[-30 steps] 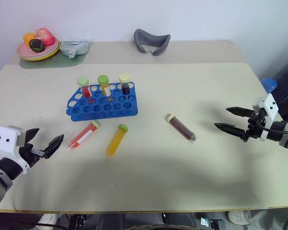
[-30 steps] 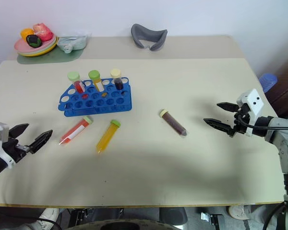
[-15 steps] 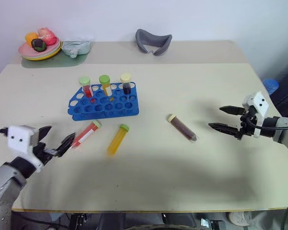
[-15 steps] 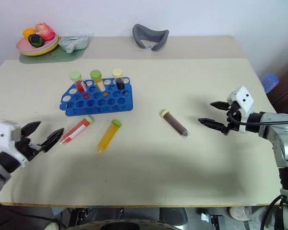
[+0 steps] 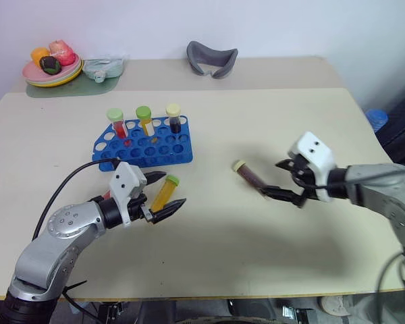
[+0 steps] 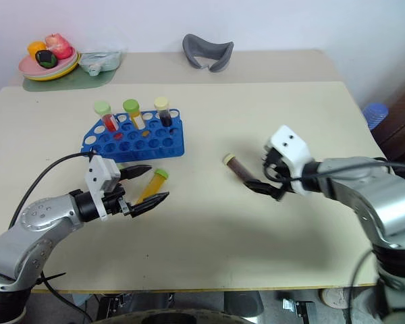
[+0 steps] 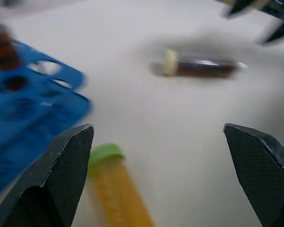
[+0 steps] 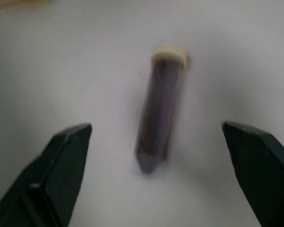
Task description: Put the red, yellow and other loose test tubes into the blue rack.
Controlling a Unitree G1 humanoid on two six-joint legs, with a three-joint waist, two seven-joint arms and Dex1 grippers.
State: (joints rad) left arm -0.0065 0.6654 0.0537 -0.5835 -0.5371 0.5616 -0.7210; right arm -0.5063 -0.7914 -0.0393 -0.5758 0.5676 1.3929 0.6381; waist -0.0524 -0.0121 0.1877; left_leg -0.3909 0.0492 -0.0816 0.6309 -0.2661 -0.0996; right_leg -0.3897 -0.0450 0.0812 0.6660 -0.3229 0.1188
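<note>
Both hands are spread wide and hold nothing. The right hand [image 5: 284, 181], right of centre, faces the brown tube [image 5: 252, 177] lying on the bench [image 5: 310, 121]; it should straddle the tube's middle before closing. The left hand [image 5: 165, 196], lower left, flanks the yellow tube [image 5: 165, 192]. The blue rack [image 5: 143, 150], upper left, holds three upright tubes.

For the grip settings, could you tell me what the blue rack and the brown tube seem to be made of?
Blue rack: probably moulded plastic, uniform glossy blue with thin walls around its round holes.
Brown tube: apparently clear plastic, possibly glass; dark contents show through, with a pale cap that looks plastic.
</note>
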